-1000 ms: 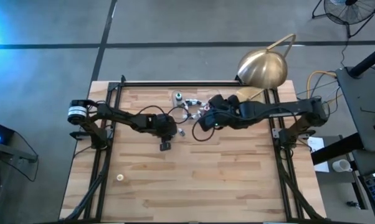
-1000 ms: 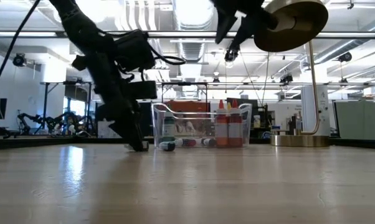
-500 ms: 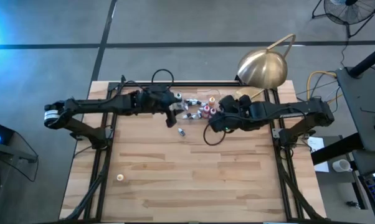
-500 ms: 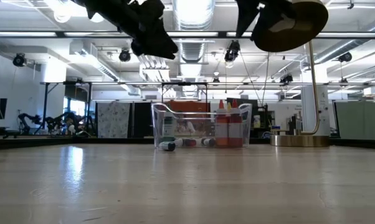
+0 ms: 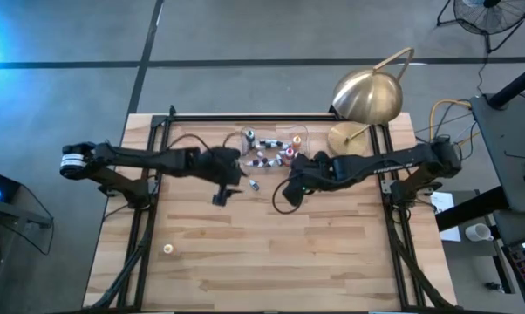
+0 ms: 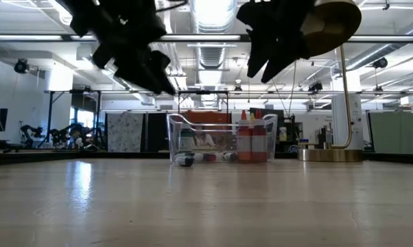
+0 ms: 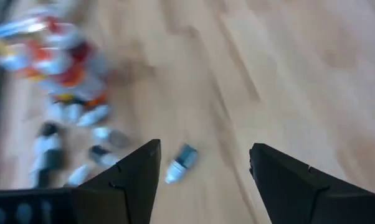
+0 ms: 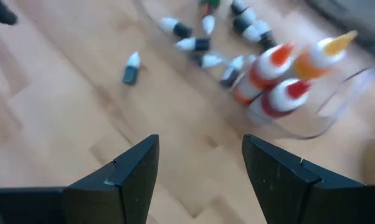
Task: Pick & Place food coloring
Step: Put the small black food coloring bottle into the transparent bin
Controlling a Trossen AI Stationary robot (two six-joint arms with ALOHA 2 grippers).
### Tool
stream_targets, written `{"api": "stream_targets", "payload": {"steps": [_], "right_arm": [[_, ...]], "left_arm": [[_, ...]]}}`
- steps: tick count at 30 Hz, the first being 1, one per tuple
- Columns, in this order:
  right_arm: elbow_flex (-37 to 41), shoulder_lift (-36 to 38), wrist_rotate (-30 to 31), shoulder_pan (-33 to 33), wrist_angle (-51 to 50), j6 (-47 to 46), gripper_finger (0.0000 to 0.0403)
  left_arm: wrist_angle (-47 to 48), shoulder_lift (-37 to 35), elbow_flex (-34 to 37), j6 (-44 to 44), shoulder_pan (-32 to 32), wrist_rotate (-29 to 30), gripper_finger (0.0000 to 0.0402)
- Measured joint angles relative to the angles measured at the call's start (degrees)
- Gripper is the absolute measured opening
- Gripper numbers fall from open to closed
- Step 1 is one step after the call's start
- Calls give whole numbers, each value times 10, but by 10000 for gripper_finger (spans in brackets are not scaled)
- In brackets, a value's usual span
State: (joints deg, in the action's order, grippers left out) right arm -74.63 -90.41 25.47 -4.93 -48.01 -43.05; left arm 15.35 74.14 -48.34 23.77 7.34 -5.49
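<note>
wooden table [image 5: 271, 253], open workshop beyond. left gripper [image 7: 203, 177]: fingers spread, empty, above a stray dark bottle [image 7: 180, 163] lying just outside the clear tub [image 6: 223, 137]. right gripper [image 8: 200, 168]: spread, empty, hovering near the tub. remaining food coloring [image 5: 271, 153] clustered in and beside the tub. risk: a descending finger may nudge the lying bottle and roll it away.

Bright overhead lights; wrist views blurred (motion).
</note>
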Motion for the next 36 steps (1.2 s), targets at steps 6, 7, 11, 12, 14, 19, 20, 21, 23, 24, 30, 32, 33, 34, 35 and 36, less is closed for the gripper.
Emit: {"api": "stream_targets", "payload": {"steps": [6, 7, 11, 12, 14, 19, 20, 21, 23, 24, 30, 32, 33, 34, 35, 36], "right_arm": [[10, -12, 0, -6, 4, -43, 224], [10, -12, 0, -6, 4, -44, 224], [8, -12, -2, -7, 4, -46, 224], [6, -12, -2, -7, 3, -46, 224], [2, -12, -1, -7, 4, -46, 224], [2, -11, -2, -8, 1, -50, 224], [2, -11, -2, -8, 0, -50, 224], [2, -11, -2, -9, 0, -50, 224], [2, -11, -2, -11, 0, -50, 224], [2, -11, -2, -12, 0, -50, 224], [2, -11, 0, -12, 0, -45, 224], [2, -11, 0, -12, 0, -36, 224], [2, -11, 0, -12, 0, -34, 224], [2, -11, 0, -12, 0, -33, 224], [2, -11, 0, -12, 0, -32, 224], [2, -11, 0, -12, 0, -32, 224]], "left_arm": [[-152, 65, 71, 110, -42, 4, 220], [-190, 84, 73, 114, -40, 8, 220], [-204, 165, 34, 119, -28, 30, 220], [-185, 185, 17, 120, -24, 31, 220], [-133, 219, -15, 121, -16, 32, 218], [-59, 282, -85, 137, -2, 56, 207], [-48, 288, -96, 137, 2, 62, 204], [-32, 292, -104, 137, 6, 64, 201], [-7, 298, -119, 137, 15, 66, 195], [7, 300, -125, 137, 19, 67, 191], [53, 299, -133, 125, 27, 71, 149], [57, 299, -133, 121, 27, 70, 128], [57, 299, -133, 117, 26, 70, 118], [57, 299, -133, 111, 25, 70, 109], [57, 299, -133, 106, 25, 70, 100], [57, 299, -133, 99, 25, 70, 92]]}}
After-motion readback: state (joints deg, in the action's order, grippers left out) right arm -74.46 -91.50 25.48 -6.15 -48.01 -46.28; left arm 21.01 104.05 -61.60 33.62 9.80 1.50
